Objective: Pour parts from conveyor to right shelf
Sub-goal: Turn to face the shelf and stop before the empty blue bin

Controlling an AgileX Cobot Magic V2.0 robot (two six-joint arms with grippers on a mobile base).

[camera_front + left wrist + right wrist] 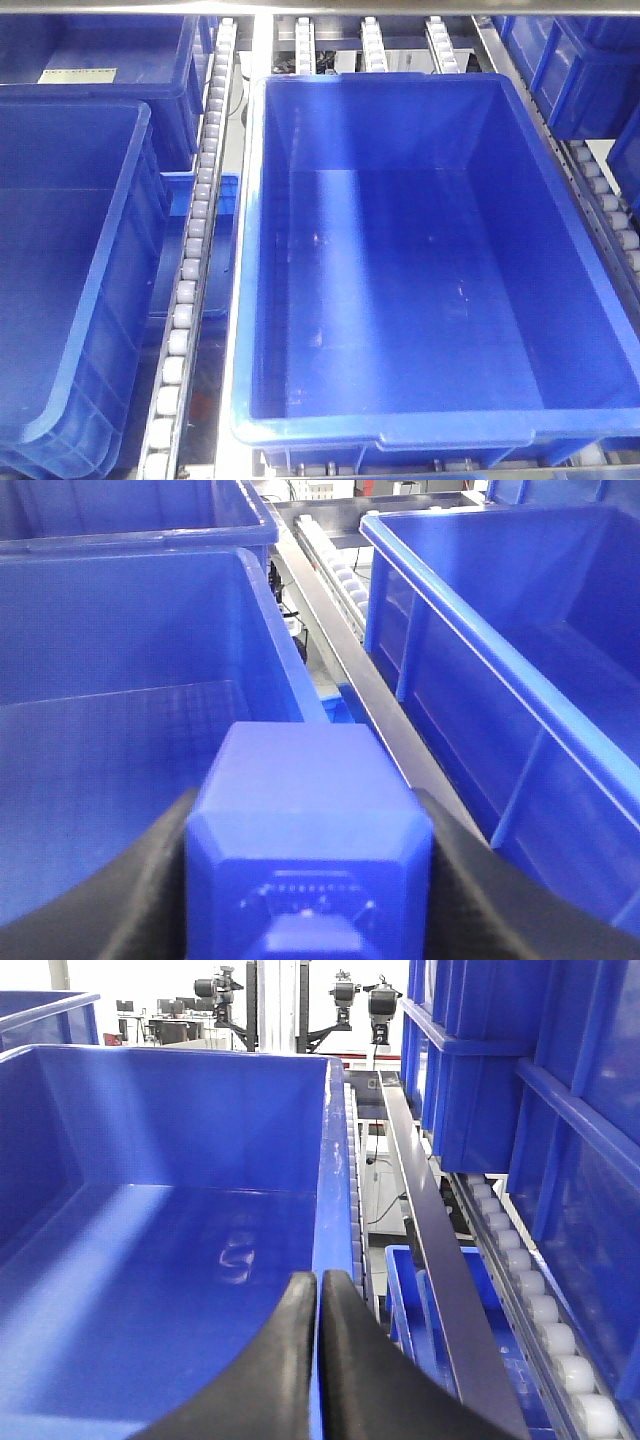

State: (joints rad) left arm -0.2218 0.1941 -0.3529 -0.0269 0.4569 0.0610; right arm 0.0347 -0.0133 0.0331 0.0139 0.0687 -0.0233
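My left gripper is shut on a royal-blue part; its black fingers press both sides of it. It hangs over the near edge of a large blue bin, beside the steel rail of the right shelf. My right gripper is shut and empty, its tips over the right rim of another large blue bin. In the front view this big bin on the shelf holds nothing, and neither gripper shows. The conveyor is out of view.
White roller tracks run between the bins, and more rollers lie on the right. A second large bin sits on the left and more bins are stacked at the right. A lower bin shows below the rail.
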